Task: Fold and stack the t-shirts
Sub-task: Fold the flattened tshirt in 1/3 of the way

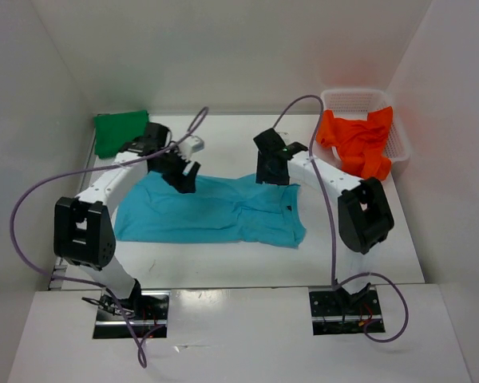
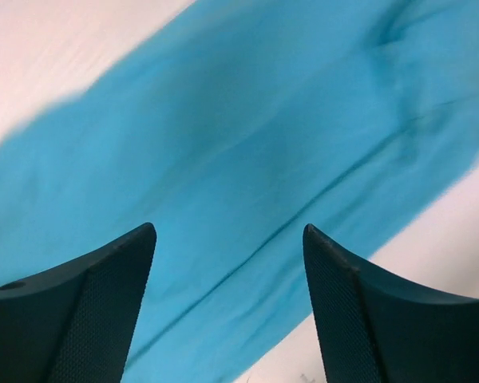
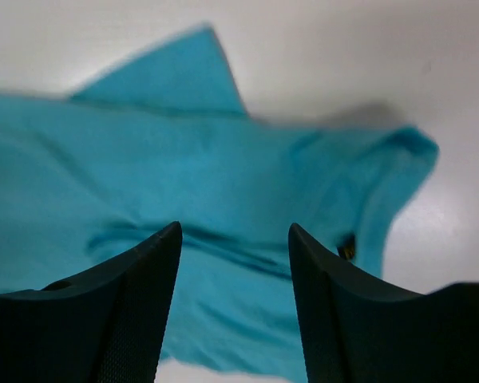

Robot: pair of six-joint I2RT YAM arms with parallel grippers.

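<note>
A turquoise-blue t-shirt [image 1: 215, 211] lies spread on the white table, folded lengthwise. Over its far left edge hovers my left gripper [image 1: 184, 177], open with nothing between its jaws; in the left wrist view the blue cloth [image 2: 239, 159] fills the frame below the gripper [image 2: 229, 231]. My right gripper [image 1: 273, 171] stands open above the shirt's far right edge, and the right wrist view shows the t-shirt [image 3: 223, 183] with a sleeve sticking out beneath that gripper [image 3: 235, 230]. A dark green t-shirt [image 1: 120, 132] sits folded at the back left. The orange-red t-shirt [image 1: 356, 137] is bunched in the basket.
A white mesh basket [image 1: 399, 148] stands at the back right, against the right wall. White walls close in the table on the left, back and right. Purple cables loop from both arms.
</note>
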